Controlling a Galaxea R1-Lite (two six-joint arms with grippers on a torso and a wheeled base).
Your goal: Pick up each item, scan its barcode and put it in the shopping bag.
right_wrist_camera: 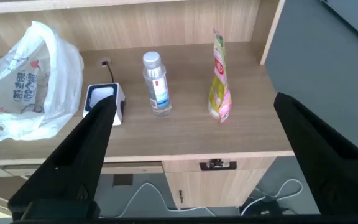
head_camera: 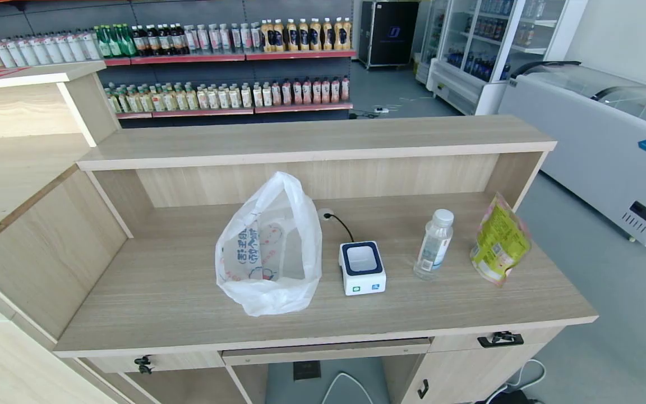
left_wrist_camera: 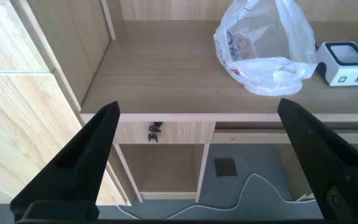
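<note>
— Head view: where do the goods stand?
— On the table [head_camera: 160, 303]. The white shopping bag [head_camera: 270, 247] is upright, with the scanner [head_camera: 362, 268] just beside it. Further right come a clear bottle [head_camera: 434, 244] and a green snack pouch [head_camera: 499, 241], both standing.
— And the claws?
— The left claw [left_wrist_camera: 197, 162] is spread wide, off the table's front edge, facing the bag. The right claw [right_wrist_camera: 197, 162] is likewise apart, empty, facing the bottle and pouch.

Bright, even light
Soft light lies on the desk [head_camera: 160, 292], shadows are faint; the shopping bag [head_camera: 270, 241] shines a little; the head view bends lines near its edges.
</note>
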